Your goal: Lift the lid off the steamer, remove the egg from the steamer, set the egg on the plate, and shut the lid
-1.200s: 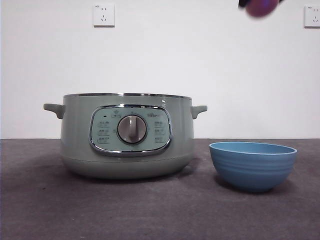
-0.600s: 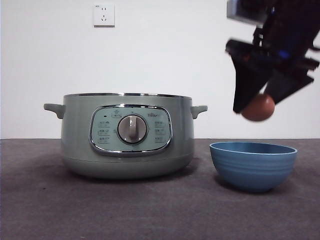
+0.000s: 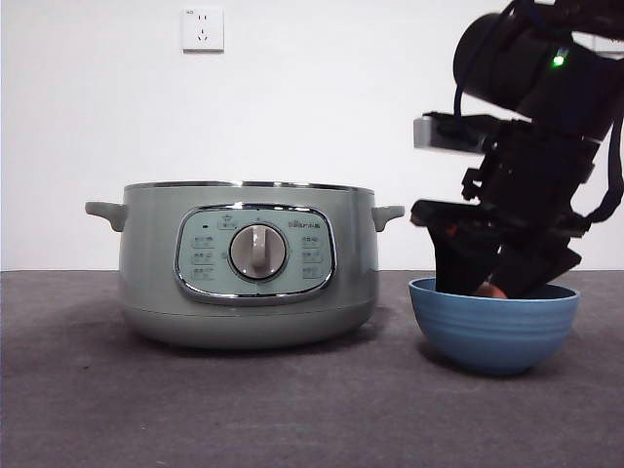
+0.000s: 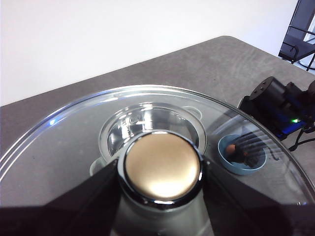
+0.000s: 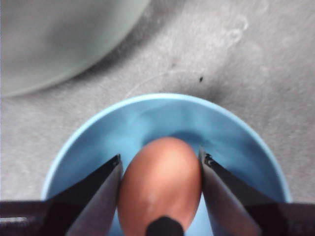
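The sage-green steamer (image 3: 249, 263) stands open at the left of the table. My left gripper (image 4: 161, 173) is shut on the knob of a clear glass lid (image 4: 69, 147) and holds it high above the steamer (image 4: 152, 123), which shows through the glass. This gripper is out of the front view. My right gripper (image 3: 492, 283) is shut on a brown egg (image 5: 160, 189) and holds it low inside the blue bowl-shaped plate (image 3: 492, 331), right of the steamer. In the right wrist view the jaws flank the egg over the plate's floor (image 5: 162, 115).
The steamer's right handle (image 3: 388, 214) sits close to the right arm (image 3: 536, 146). The steamer's wall (image 5: 54, 39) lies just beyond the plate in the right wrist view. A white wall with sockets (image 3: 203, 29) closes the back of the grey table.
My right gripper has come down from the top right with the egg, from above the plate into it. The steamer and the plate have not moved.
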Controlling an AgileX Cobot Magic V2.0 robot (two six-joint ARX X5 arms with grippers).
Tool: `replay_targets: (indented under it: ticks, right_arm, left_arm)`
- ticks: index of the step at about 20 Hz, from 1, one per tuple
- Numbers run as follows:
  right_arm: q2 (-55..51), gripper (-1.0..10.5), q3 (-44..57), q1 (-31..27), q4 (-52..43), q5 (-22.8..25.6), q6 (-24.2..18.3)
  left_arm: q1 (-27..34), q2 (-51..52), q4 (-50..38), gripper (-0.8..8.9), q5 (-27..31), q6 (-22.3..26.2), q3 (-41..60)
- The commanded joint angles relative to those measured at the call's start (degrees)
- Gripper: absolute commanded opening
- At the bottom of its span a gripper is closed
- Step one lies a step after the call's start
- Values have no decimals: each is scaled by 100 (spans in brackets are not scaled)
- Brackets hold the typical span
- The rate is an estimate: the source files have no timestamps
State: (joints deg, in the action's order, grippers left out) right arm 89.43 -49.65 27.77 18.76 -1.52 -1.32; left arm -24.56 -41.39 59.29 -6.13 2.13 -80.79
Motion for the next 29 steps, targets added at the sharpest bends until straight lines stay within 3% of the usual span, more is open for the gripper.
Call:
replay_targets:
  ticks: [1,15,16,19,25,29]
  right_arm:
    - [162,-12,46,4,-57,-11,37]
    - [435,11,46,4,-11,-7,42]
    - [433,47,46,4,-9,-7,39]
    - [433,420,46,7,-9,-7,39]
    - [321,424,-9,7,-26,-7,39]
    - [-455,424,-15,9,-4,2,39]
  left_arm:
    - [-11,57,-260,-8,-9,52,-103]
    - [-11,28,-260,-8,-11,57,-103]
    - [-11,26,-262,-8,-11,57,-103]
    - [-11,26,-264,-8,-11,59,-103]
    - [-11,-66,-267,-8,-13,59,-103]
    - [-11,-304,-374,-9,-13,79,-103]
